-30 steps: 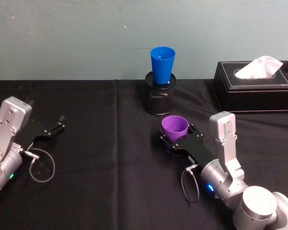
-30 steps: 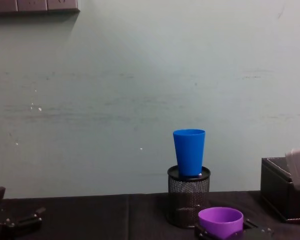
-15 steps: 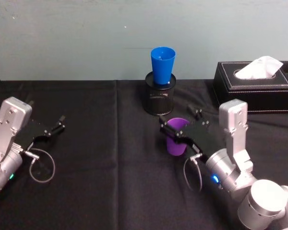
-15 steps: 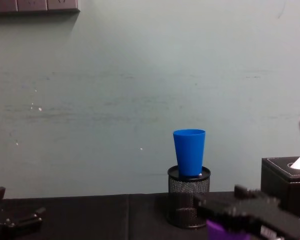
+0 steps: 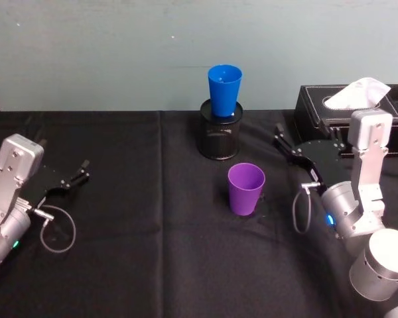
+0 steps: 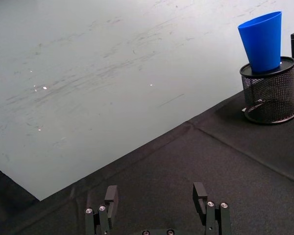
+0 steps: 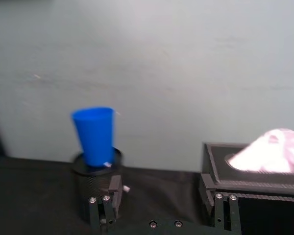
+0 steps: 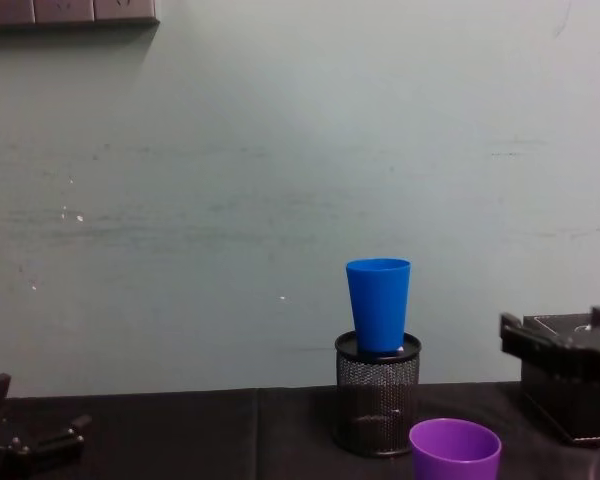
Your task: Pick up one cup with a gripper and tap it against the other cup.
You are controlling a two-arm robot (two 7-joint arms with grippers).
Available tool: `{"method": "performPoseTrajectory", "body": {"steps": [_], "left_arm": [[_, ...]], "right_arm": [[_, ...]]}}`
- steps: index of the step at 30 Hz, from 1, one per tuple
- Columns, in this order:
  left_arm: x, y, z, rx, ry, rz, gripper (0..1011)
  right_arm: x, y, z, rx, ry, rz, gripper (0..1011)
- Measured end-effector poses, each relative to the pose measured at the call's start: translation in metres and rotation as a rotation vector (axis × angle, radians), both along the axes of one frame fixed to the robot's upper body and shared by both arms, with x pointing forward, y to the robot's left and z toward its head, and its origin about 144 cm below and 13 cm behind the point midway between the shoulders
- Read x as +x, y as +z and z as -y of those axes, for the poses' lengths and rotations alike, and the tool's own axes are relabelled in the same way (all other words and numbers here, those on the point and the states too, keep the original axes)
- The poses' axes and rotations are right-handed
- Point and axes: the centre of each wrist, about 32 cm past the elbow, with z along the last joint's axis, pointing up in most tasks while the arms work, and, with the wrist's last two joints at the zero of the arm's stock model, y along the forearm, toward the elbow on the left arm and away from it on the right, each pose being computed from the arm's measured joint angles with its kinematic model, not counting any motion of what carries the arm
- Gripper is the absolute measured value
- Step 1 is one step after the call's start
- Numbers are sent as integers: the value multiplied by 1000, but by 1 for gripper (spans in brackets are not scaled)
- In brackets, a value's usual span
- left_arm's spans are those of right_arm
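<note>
While the smooth tapered purple cup stands free, the right end effector gapes released.

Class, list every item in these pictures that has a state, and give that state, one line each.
Purple cup: upright on the table, free.
Blue cup: upright on the mesh holder.
Right pincer: open, empty, raised near the tissue box.
Left pincer: open, empty, parked at the table's left.

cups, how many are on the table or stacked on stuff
2: the purple cup stands on the black cloth, mid-table; the blue cup sits on the mesh holder behind it.
</note>
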Motion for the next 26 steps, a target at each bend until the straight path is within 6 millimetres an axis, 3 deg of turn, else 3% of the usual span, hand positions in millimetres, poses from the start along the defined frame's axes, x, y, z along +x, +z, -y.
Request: {"method": "performPoseTrajectory", "body": {"steps": [7, 26], "left_arm": [[0, 0, 0, 0, 0, 0, 1000], [0, 0, 0, 0, 0, 0, 1000]], "right_arm": [[10, -16, 2, -33, -58, -40, 1003], [9, -13, 2, -31, -55, -35, 1003]]}}
